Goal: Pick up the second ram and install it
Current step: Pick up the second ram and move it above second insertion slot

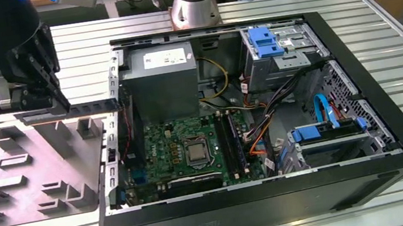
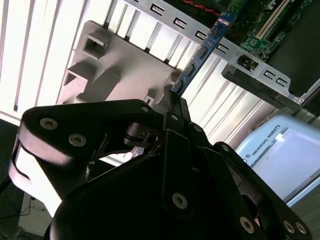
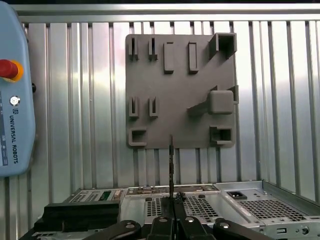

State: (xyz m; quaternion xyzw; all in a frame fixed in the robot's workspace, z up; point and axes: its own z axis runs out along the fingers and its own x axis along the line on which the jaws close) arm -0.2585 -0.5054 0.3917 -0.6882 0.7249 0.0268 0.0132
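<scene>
My gripper (image 1: 41, 109) is shut on the second ram (image 1: 86, 108), a thin dark stick held level above the grey fixture plate (image 1: 28, 173), its free end reaching the left wall of the open computer case (image 1: 277, 197). The second wrist view shows the ram (image 2: 202, 50) as a bluish-green board running out from the closed fingers (image 2: 176, 107) toward the case frame. Seen edge-on in the first wrist view, the ram (image 3: 171, 160) stands over the near edge of the plate (image 3: 180, 90). The motherboard (image 1: 190, 147) with its memory slots (image 1: 230, 138) lies inside the case, to the exterior view's right of the gripper.
The case holds a grey power supply (image 1: 161, 77), blue drive brackets (image 1: 264, 42), and loose cables (image 1: 258, 123). Raised blocks stand up from the fixture plate. A teach pendant (image 3: 15, 95) lies on the slatted table beside the plate. The arm's base (image 1: 194, 1) stands behind the case.
</scene>
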